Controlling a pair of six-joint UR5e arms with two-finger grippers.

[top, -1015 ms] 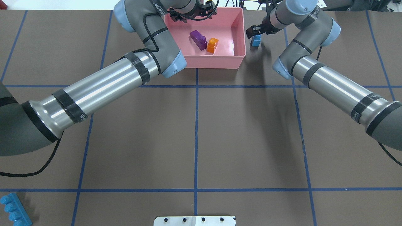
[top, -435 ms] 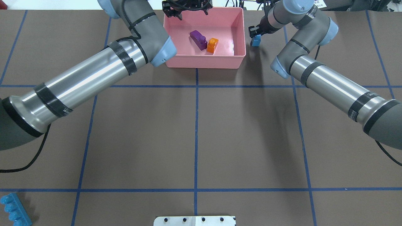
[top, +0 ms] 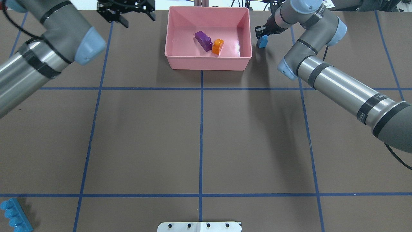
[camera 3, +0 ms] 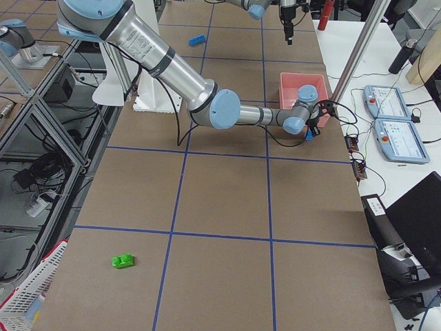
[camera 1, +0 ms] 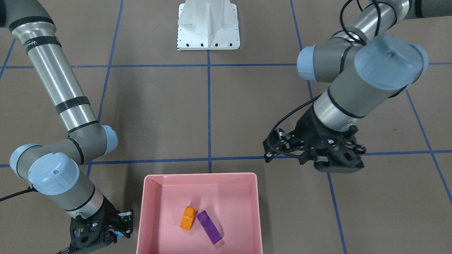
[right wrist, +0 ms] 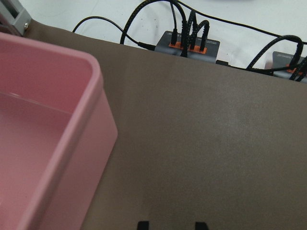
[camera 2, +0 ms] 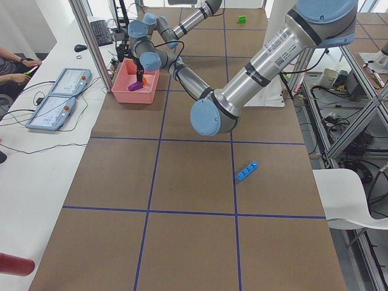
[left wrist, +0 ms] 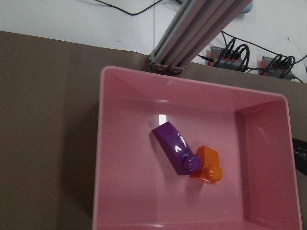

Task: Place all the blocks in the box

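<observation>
The pink box [top: 208, 65] stands at the table's far middle and holds a long purple block [top: 203, 41] and an orange block [top: 218, 46]; both show in the left wrist view [left wrist: 175, 148]. My left gripper [top: 137, 18] is open and empty, left of the box. My right gripper [top: 261, 32] is low over the small blue block [top: 263, 42] just right of the box; its fingertips [right wrist: 142, 225] have closed on the block, which shows there in the top view. The long blue block [top: 15, 215] lies near left. The green block [camera 3: 123, 261] lies far off on my right.
The white robot base [top: 199, 226] is at the near edge. An aluminium post [left wrist: 192, 33] stands behind the box. Power strips and cables [right wrist: 189, 43] lie along the far edge.
My left arm has swung left, carrying its gripper from over the box's far-left corner to outside the box. My right gripper has dropped slightly at the small blue block, which has not moved.
</observation>
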